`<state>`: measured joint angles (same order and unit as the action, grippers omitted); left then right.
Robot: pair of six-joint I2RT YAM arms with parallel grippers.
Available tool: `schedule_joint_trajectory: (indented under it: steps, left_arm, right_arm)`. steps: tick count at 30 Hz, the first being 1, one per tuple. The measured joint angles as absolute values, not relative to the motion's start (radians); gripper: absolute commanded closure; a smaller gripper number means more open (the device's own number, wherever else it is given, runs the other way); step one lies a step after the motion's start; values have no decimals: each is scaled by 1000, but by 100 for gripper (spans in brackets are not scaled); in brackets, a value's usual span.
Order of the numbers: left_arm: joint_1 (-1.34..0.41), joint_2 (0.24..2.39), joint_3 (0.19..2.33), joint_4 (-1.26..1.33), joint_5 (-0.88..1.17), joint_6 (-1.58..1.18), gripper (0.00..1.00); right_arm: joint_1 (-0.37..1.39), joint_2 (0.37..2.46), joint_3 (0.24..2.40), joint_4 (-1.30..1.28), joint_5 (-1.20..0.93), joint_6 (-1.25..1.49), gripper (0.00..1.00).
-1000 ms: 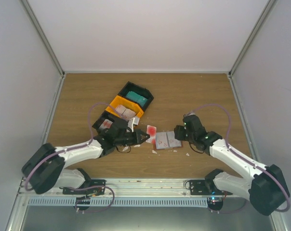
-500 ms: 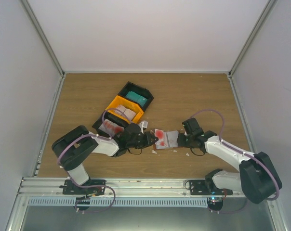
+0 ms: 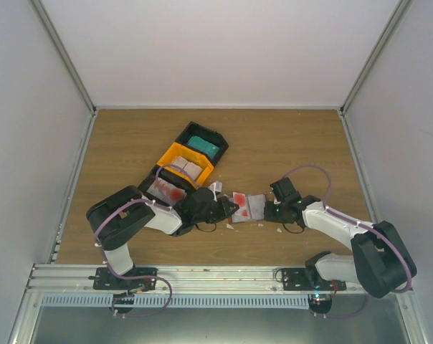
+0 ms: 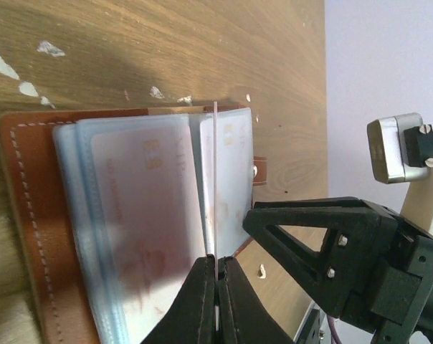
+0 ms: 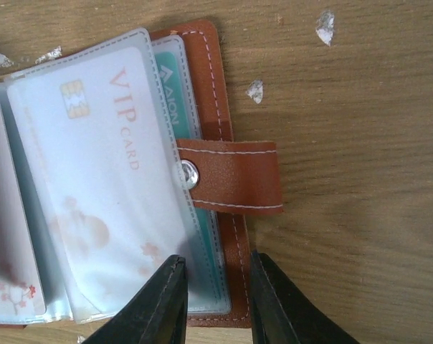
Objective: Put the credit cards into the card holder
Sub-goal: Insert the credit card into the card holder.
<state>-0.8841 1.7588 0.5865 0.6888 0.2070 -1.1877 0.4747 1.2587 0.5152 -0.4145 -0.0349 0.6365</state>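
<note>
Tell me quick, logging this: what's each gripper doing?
Left gripper: closed on a card, seen edge-on.
Right gripper: partly open over the card holder's edge.

Edge-on in the left wrist view, one card [image 4: 215, 179] hides its face; the card holder [image 5: 215, 86] runs off the right wrist view's left edge.

Wooden table [image 3: 288, 136], plain white walls [image 3: 216, 50] — metal corner posts [image 3: 64, 54]

Reddish-brown card holder [image 5: 238, 183] open flat on table [image 5: 360, 107]; credit cards [image 5: 102, 158] slotted inside.
</note>
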Motion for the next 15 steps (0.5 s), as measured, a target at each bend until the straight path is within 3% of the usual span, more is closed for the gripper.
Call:
schedule_joint_trajectory:
  steps: [15]
  left_arm:
    - [-931,1835,585,796,149,-1250,100]
  right_arm:
    - [471,1264,507,-383,-65,663,77]
